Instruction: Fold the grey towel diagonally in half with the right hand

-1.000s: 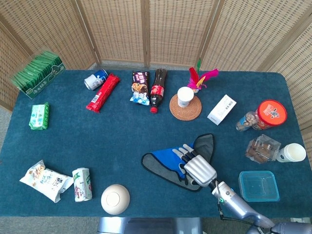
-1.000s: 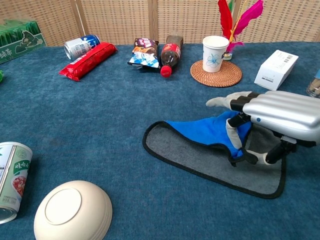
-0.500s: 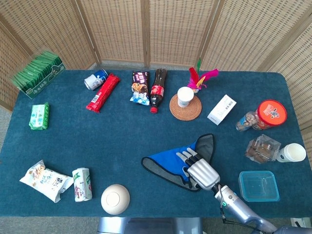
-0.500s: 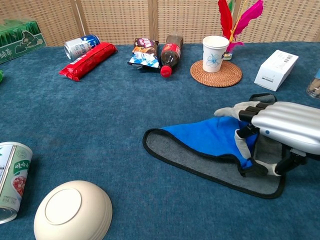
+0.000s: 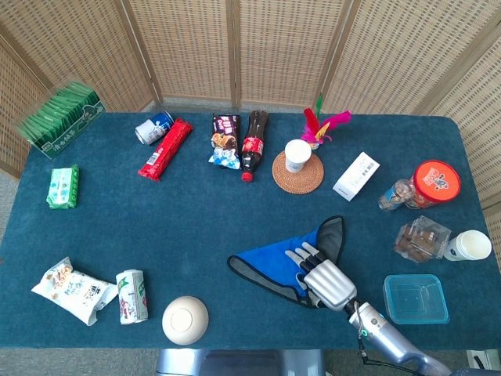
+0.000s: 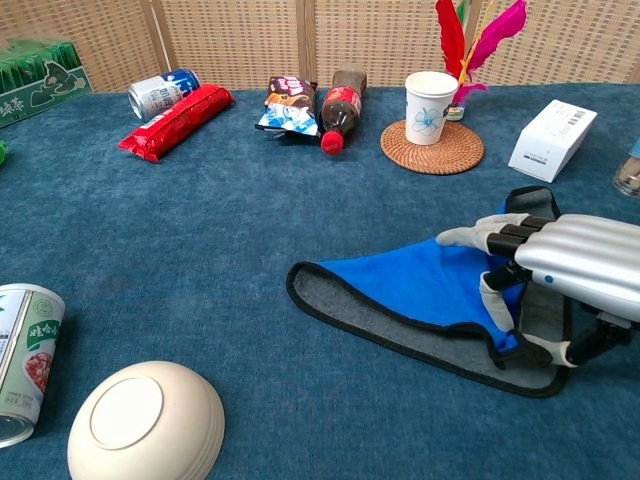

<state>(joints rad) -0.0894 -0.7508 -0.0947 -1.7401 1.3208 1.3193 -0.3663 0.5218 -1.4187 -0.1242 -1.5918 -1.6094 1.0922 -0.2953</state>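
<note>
Now the right hand pinches the grey towel's blue-backed corner mid-fold; next, lay it onto the opposite corner.

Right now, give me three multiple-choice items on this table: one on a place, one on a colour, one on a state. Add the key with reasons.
1. What does the paper cup near the feathers stand on?
A. a woven coaster
B. the blue plastic container
C. the white bowl

2. What colour is the folded-over face of the grey towel?
A. red
B. blue
C. green

3. How does the cola bottle sit?
A. upright
B. inside the white bowl
C. lying on its side

Key:
1 A, the cup sits in the middle of the round woven coaster.
2 B, the flap under the right hand shows bright blue over the grey layer.
3 C, its red cap points toward the table's near edge and its body lies flat on the cloth.
</note>
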